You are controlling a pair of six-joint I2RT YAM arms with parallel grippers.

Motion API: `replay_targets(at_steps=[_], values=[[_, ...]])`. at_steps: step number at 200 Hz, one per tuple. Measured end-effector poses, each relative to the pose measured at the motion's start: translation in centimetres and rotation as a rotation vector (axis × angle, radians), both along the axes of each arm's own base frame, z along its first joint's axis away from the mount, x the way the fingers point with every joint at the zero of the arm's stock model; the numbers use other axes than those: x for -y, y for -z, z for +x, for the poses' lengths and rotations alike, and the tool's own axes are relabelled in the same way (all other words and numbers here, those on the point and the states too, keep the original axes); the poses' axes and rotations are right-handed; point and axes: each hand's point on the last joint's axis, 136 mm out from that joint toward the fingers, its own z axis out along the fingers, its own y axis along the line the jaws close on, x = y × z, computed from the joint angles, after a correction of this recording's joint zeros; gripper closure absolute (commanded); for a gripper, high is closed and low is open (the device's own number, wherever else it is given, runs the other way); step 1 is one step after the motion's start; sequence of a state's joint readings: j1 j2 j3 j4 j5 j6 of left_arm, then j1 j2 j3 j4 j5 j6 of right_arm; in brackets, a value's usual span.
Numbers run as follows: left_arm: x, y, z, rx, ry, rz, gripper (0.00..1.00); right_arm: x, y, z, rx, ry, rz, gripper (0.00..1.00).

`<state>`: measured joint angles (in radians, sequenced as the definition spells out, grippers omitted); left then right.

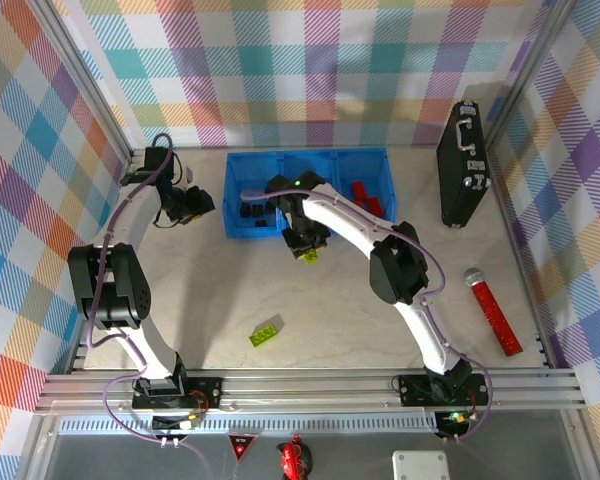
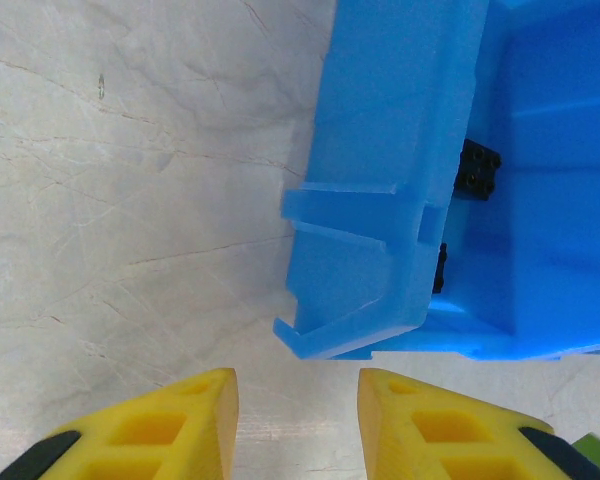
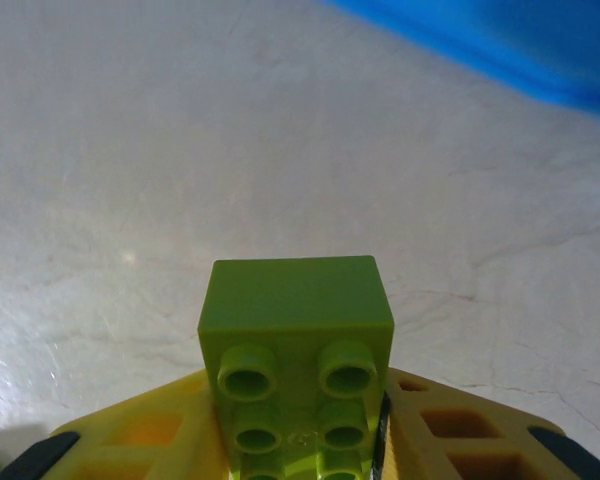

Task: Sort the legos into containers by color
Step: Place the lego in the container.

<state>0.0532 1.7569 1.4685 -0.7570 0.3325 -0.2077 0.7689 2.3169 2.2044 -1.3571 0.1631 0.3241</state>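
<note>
A lime-green lego (image 3: 295, 300) was gripped by the right end effector (image 3: 300, 430) (left end effector (image 2: 298, 420) narrowly parted, empty); carriage over the blue tray (image 1: 242, 228) was judged due.

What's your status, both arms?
Right fingers shut on green lego, just outside blue tray. Left fingers open, empty, at tray's left end. Second green lego loose on table.

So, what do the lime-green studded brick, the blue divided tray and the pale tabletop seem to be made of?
The lime-green studded brick: moulded plastic, smooth satin, crisp hollow studs. The blue divided tray: thin moulded plastic, slightly translucent, with ribs. The pale tabletop: marble-look surface with fine veins, possibly laminate.
</note>
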Motion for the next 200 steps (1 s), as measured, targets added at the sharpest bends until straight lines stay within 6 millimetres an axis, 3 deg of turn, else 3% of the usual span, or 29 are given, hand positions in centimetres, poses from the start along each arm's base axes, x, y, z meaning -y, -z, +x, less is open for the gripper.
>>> replay_targets(at_steps=[85, 135, 200], values=[[0.0, 0.0, 0.0, 0.000, 0.000, 0.000, 0.63, 1.7, -4.9, 8.3, 0.201, 0.215, 0.135, 0.62], [0.0, 0.0, 0.0, 0.000, 0.000, 0.000, 0.63, 2.3, -3.3, 11.2, 0.269, 0.239, 0.112, 0.62], [0.0, 0.0, 0.0, 0.000, 0.000, 0.000, 0.64, 1.5, -0.7, 15.5, 0.408, 0.199, 0.079, 0.62]])
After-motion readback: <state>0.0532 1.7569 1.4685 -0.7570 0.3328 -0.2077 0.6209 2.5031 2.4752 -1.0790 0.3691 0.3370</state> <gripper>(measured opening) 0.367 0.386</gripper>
